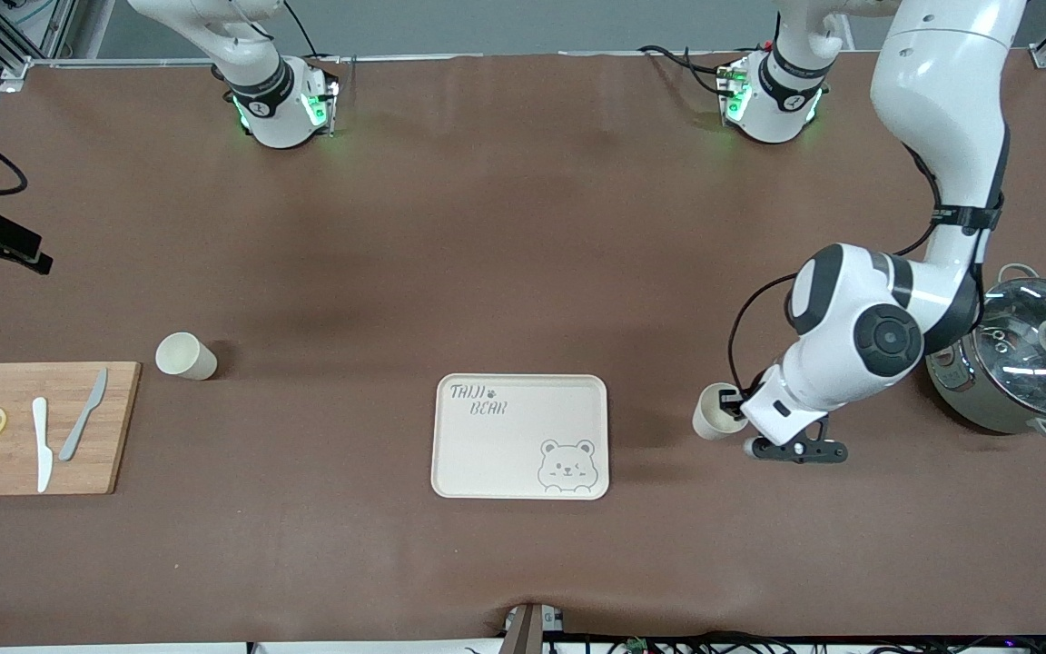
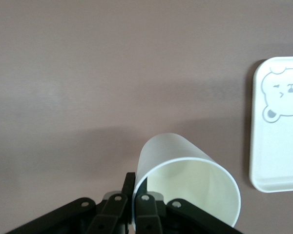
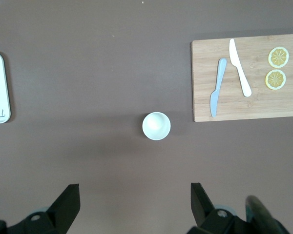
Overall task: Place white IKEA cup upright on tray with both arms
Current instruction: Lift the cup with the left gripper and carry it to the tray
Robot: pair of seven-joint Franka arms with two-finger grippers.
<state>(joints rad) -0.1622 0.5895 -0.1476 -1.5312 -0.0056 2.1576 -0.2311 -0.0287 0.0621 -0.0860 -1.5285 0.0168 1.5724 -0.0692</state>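
The cream-white tray (image 1: 520, 436) with the bear drawing lies in the middle of the table, nearer the front camera. My left gripper (image 1: 735, 405) is shut on the rim of a white cup (image 1: 714, 413), which is tilted, beside the tray toward the left arm's end. In the left wrist view (image 2: 136, 195) one finger is inside the cup (image 2: 185, 170) and one is outside. A second white cup (image 1: 185, 355) stands upright near the right arm's end. My right gripper (image 3: 134, 192) is open and empty, high above that cup (image 3: 156, 126); it is at the left edge of the front view.
A wooden cutting board (image 1: 37, 427) with two knives and two lemon slices lies at the right arm's end, beside the second cup. A steel pot with a glass lid (image 1: 1022, 363) stands at the left arm's end, close to the left arm's elbow.
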